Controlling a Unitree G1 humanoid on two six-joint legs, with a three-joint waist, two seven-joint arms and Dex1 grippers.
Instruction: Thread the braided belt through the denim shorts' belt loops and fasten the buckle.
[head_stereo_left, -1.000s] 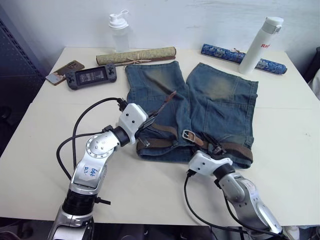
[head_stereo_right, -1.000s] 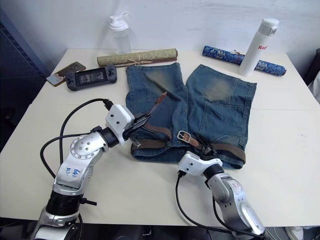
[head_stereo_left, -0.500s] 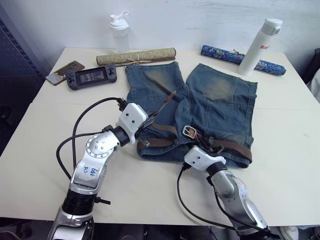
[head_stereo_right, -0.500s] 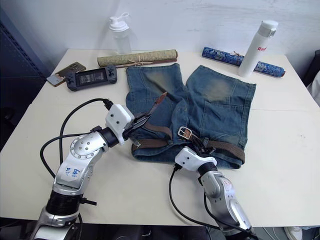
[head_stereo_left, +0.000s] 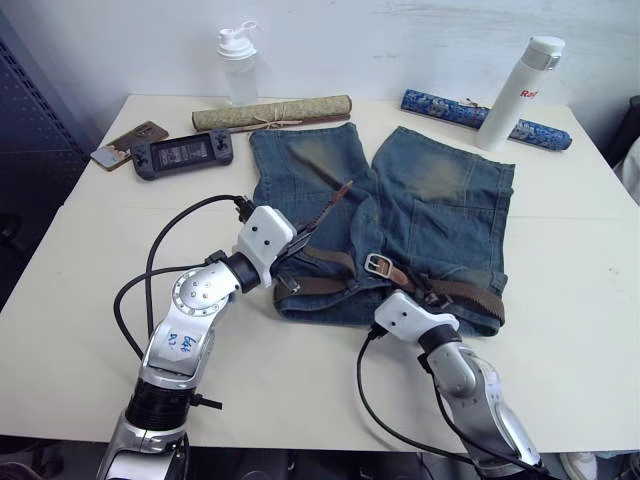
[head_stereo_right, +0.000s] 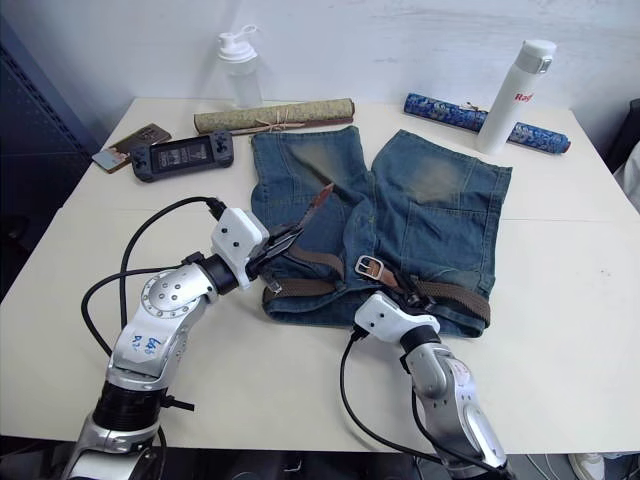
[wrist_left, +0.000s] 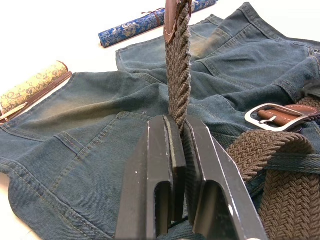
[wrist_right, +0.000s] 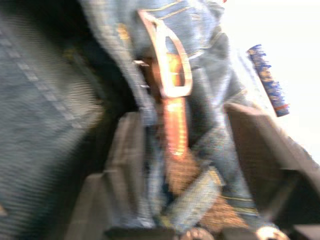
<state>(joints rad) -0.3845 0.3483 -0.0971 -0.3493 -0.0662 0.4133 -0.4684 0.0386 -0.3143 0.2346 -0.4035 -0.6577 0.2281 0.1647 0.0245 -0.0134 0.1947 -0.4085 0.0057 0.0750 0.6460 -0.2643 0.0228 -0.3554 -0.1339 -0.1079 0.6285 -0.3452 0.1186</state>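
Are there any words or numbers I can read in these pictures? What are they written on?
"Ra" in red, then it gets cut off: on the tall white bottle at the back of the table.
Blue handwritten marks on the left arm: too scrawled to read.
The game console has a screen, but anything on it is too small to read.
No readable words on the braided belt, the buckle or the denim shorts.

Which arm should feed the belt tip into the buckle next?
Probably the left. The left gripper is shut on the braided belt just below its leather tip. The right gripper is open, its fingers straddling the waistband beside the buckle, placed to steady it.
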